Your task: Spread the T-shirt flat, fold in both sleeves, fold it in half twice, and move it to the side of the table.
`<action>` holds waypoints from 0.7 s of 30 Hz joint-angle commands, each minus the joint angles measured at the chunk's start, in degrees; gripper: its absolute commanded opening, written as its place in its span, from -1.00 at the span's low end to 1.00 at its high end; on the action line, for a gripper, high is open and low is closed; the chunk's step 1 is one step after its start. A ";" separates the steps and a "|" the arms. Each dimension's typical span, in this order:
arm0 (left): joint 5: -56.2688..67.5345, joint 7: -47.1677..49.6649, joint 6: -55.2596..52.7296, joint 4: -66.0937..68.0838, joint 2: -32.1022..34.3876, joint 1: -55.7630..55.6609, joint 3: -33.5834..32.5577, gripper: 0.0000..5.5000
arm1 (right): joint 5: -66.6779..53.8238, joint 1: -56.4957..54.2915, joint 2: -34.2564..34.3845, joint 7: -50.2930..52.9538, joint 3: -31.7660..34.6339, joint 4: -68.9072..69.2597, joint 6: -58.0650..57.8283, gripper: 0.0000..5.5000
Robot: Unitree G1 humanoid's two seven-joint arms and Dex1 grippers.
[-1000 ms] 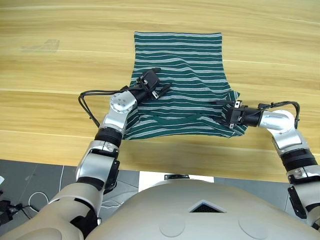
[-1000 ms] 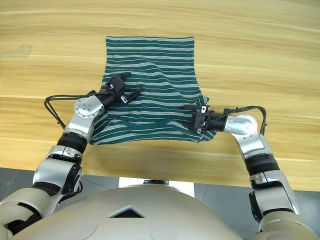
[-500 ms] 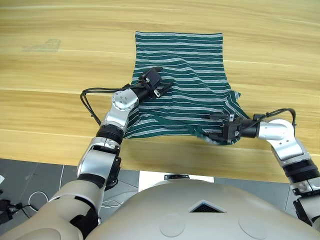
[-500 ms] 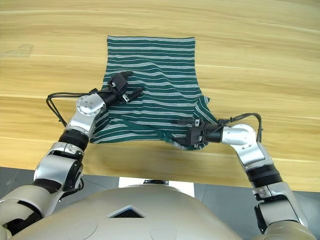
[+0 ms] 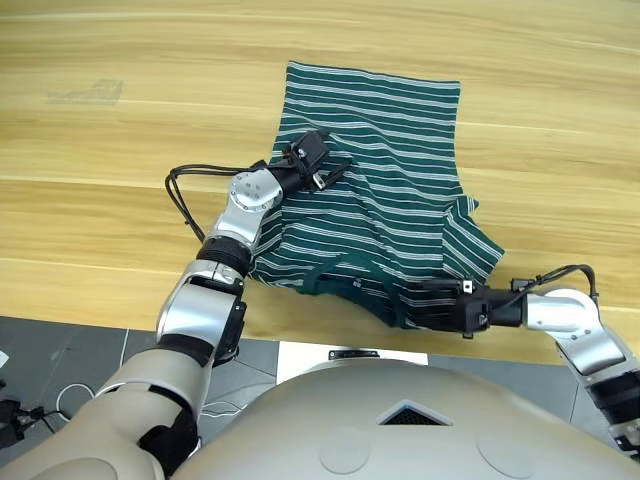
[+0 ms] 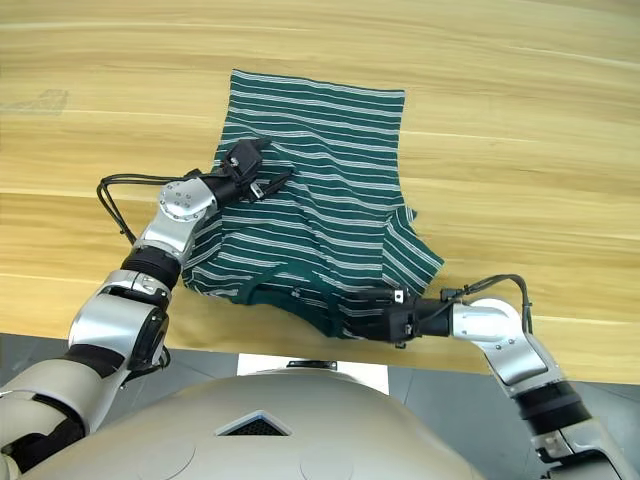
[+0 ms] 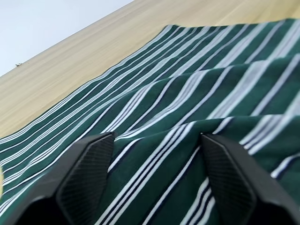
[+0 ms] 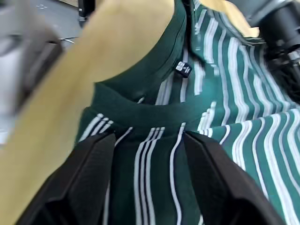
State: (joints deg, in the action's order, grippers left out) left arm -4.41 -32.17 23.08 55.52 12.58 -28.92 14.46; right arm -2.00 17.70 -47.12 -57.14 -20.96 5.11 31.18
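Pale wooden table [image 5: 100, 200] carries the green striped T-shirt [image 5: 400, 190], which lies rumpled and skewed, hem away from the robot, collar [image 5: 330, 285] at the near edge and one sleeve [image 5: 475, 240] bunched on the right. On the cloth's left side rests the left pincer [image 5: 335, 172], fingers apart; the right pincer [image 5: 420, 303] sits at the near edge beside the collar, fingers also apart with fabric between them. Spreading looks unfinished, so the wrinkles and bunched sleeve likely need pulling outward before any fold.

Past the near edge of the table [image 5: 120, 230] I can see grey floor [image 5: 60, 345], with cables [image 5: 20, 415] lying at the far left. A white panel [image 5: 350, 352] lies at the middle.
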 commanded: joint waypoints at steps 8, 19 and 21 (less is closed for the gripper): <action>0.34 -2.64 2.04 4.44 2.41 0.79 -2.99 0.23 | -13.18 -17.95 5.86 4.36 11.91 -1.86 -3.89 -0.03; 12.11 -11.27 3.32 -29.66 4.21 21.48 -6.06 0.23 | 10.40 -26.84 27.33 26.30 2.89 -24.83 -7.55 -0.03; 13.26 -10.25 2.37 -34.72 5.08 24.50 -7.69 0.23 | 12.63 -29.84 29.29 30.22 3.24 -30.96 -7.81 -0.03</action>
State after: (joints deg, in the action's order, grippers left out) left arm 7.35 -43.13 26.79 24.68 16.08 -6.72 8.30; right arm 8.85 -9.16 -18.86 -29.77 -18.25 -21.46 24.02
